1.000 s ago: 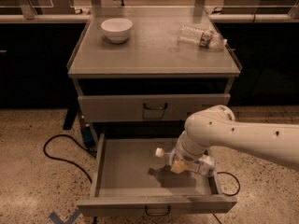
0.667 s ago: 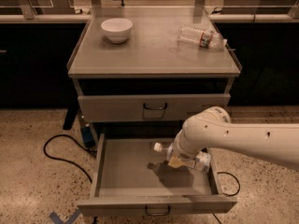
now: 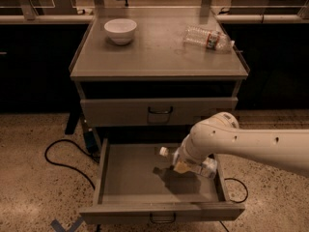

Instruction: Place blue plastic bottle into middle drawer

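The blue plastic bottle [image 3: 205, 167] lies nearly level inside the open middle drawer [image 3: 126, 180], right of centre, its white cap pointing left. It casts a shadow on the drawer floor beneath it. My gripper [image 3: 180, 166] reaches down from the white arm [image 3: 241, 144] that comes in from the right. It is shut on the bottle's neck end and is mostly hidden under the wrist. The drawer is pulled far out, with its dark loop handle [image 3: 161, 219] at the front.
The drawer above [image 3: 159, 111] is closed. On the cabinet top stand a white bowl [image 3: 120, 30] and a slim clear bottle with a red label [image 3: 208, 37], lying down. A black cable [image 3: 60, 161] loops on the speckled floor to the left.
The arm and the bottle have shifted a little left and toward the back of the drawer. The drawer stays open as before.
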